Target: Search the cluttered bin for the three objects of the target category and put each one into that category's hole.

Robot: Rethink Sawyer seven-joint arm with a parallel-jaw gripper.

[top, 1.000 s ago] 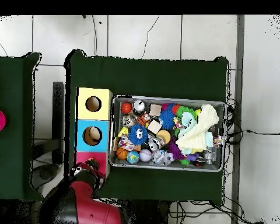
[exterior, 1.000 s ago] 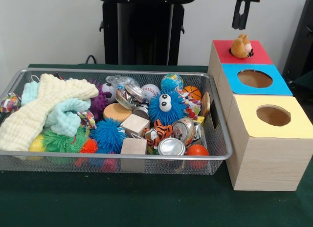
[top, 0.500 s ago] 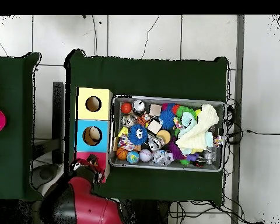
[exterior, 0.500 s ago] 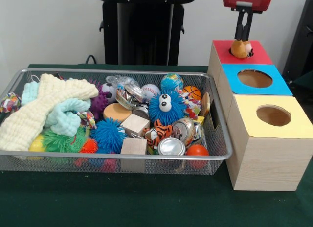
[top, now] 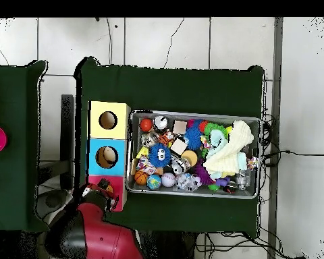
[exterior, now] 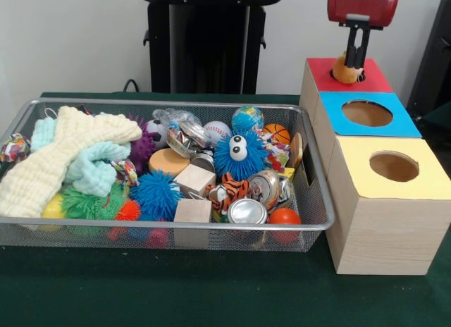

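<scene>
We log the pincer [exterior: 357, 59], black fingers drawn together, pressing its tips onto the soft tan-orange toy [exterior: 345, 70] directly beneath, which sits half-sunk in the red top's round hole [exterior: 358, 76]; the wire-mesh bin [exterior: 313, 200] lies well aside.

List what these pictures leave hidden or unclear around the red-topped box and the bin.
- Red-topped box's hole: front view, mostly covered by the tan-orange toy and the gripper pressing down on it.
- Gripper's fingers: seen shut in the front view; in the overhead view the arm hides them.
- Pale yellow toy: in plain view on top in the bin; it hides what lies under it.
- Tiger-striped toy: partly hidden by a wooden cube and a can.
</scene>
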